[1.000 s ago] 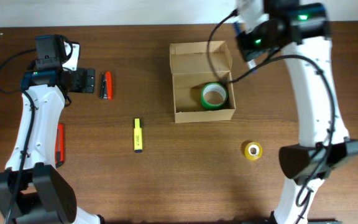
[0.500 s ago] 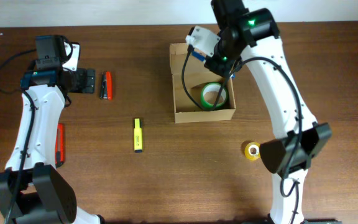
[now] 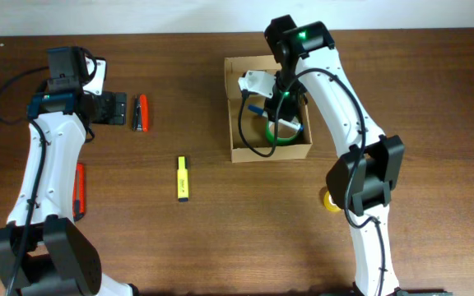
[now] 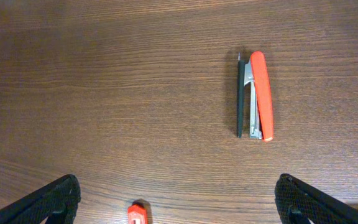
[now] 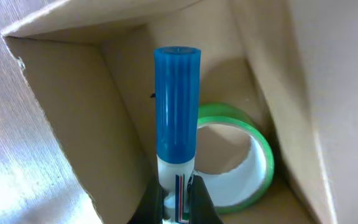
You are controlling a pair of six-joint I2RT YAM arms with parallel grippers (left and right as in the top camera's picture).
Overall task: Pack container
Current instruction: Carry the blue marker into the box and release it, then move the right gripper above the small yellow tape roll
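- Since a second ago, the right arm has been swung in from beyond the far right corner of the container (image 3: 257, 153) and is now stretched over its open top; the left arm has been kept where it was.
- The right claw (image 5: 178, 200) is clenched on a blue-capped marker (image 5: 177, 106), which is held roughly level, cap towards the wrist camera, just above the inside of the box.
- The container is set on the far middle of the surface (image 3: 220, 238), with its flap lid laid open on the far side.
- One item is seen already packed: a green tape roll (image 5: 253, 155) lies flat on the box floor, against the right wall.
- The marker is judged to be the second item, not yet let go, so the task is taken to be under way but well short of half done.
- Left outside the box are a yellow highlighter (image 3: 183, 178), a yellow tape roll (image 3: 332, 200) partly hidden by the right arm, a red stapler (image 4: 261, 93) and a red pen-like item (image 3: 79, 189).
- The left claw (image 4: 179, 202) is released and holds nothing, hanging near the stapler.
- Closing the flap is also left to be done.
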